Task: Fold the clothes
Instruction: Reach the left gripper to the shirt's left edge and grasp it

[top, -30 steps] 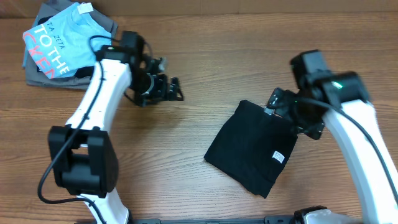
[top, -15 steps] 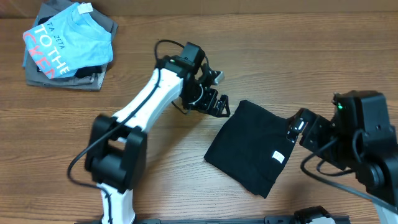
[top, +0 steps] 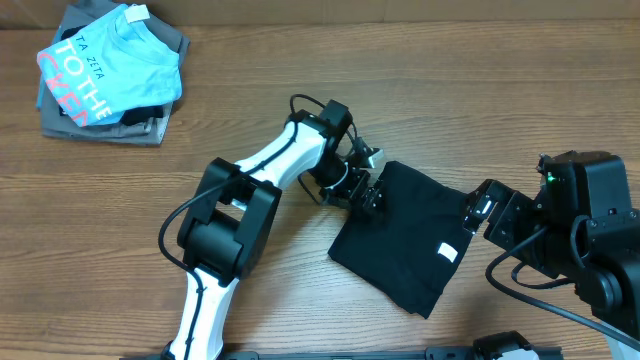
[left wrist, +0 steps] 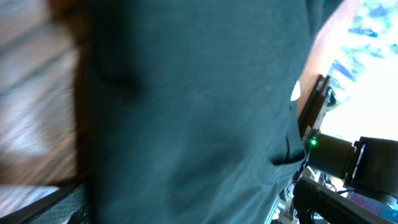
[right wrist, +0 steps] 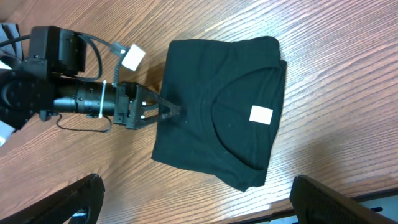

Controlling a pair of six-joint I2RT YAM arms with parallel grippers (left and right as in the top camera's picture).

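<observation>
Wood-grain tabletop [top: 300,300], brown, viewed from overhead and from both wrists.

Entry 1, left gripper [right wrist: 169,112]. Fingers [right wrist: 155,107] wide open, tip touching the left edge of the shirt in the right wrist view. No cloth is nipped between them. Left wrist view filled with close, blurred dark fabric. Left arm [top: 275,165] stretched from lower left to mid-frame overhead. Placement judged as meant to take or press that edge.

Entry 2, black collared shirt [top: 400,235]. Right of centre overhead, flat on the table, set at a slant, already reduced to a compact rectangle. Neck opening face up, small white tag [top: 447,253] toward the lower right. Folding judged nearly complete, with perhaps a last fold or a transfer left.

Entry 3, right gripper [top: 480,212]. Fingers [right wrist: 78,199] spread wide at the lower corners of its own view, holding nothing. Just beside the shirt's right edge, apart from the cloth. Position judged as leaving the work to the left arm.

Entry 4, folded pile, upper left overhead. Light blue tee [top: 105,60] with pink and white lettering on top, grey garments [top: 150,128] beneath. Well apart from the shirt, and a likely resting place for finished pieces.
</observation>
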